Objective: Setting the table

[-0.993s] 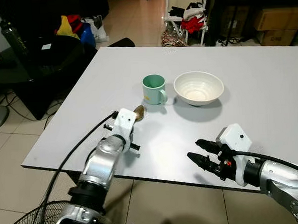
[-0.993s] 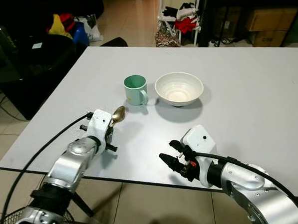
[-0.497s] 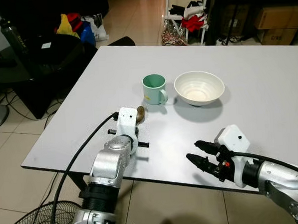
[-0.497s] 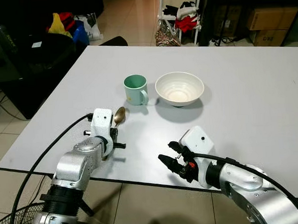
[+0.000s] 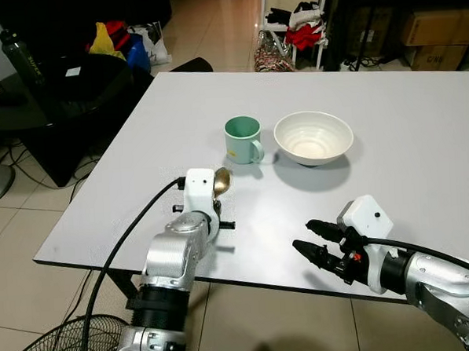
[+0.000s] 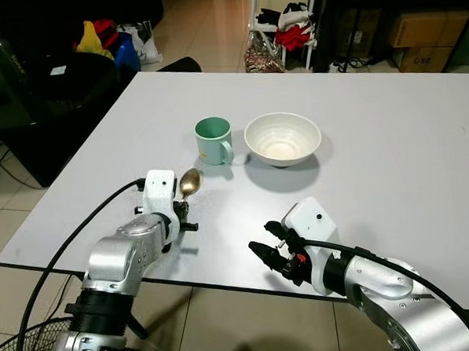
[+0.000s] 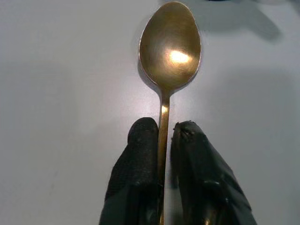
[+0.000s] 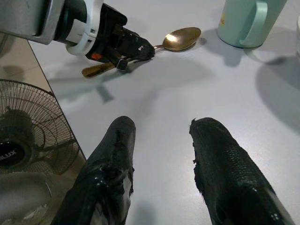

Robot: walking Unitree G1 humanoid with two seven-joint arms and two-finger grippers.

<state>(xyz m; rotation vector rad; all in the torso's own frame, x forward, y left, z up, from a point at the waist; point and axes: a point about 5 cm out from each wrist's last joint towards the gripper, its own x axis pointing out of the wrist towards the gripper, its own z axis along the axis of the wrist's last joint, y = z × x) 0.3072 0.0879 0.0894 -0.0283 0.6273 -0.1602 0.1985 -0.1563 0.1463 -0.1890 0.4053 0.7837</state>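
Spoon (image 7: 168, 56): brass-coloured metal, polished, one piece. Judged stiff and light, not fragile, but the thin smooth handle looks slippery and likely to pivot if pinched off-centre. Left gripper (image 7: 164, 133) is around the handle, not yet closed on it, a little behind the bowl, one black finger on each side, the bowl pointing away toward the cup. The right wrist view shows the handle's tail sticking out behind the fingers, so they are roughly mid-handle, a sensible spot for balance. The bowl of the spoon sits low over the table (image 5: 421, 134) near the front left edge, just short of the cup; whether it touches the surface I cannot tell.

Cup (image 5: 243, 139): mint green, handled, upright, on the table just beyond the spoon. Probably ceramic, so breakable.

Bowl (image 5: 313, 137): white, ribbed inside, nothing in it, just beside the cup on the cup's right, apart from it.

Right gripper (image 8: 161, 140): fingers spread, grasping nothing, hovering low over the front edge of the table, well apart from the dishes.

Count: one spoon, one cup, one bowl, one table.

Surroundings: a floor fan (image 5: 47, 350) below the left arm; a dark side table (image 5: 65, 86) with a bottle (image 5: 20, 53) at far left; cardboard boxes (image 5: 435, 31) on shelving at the back.
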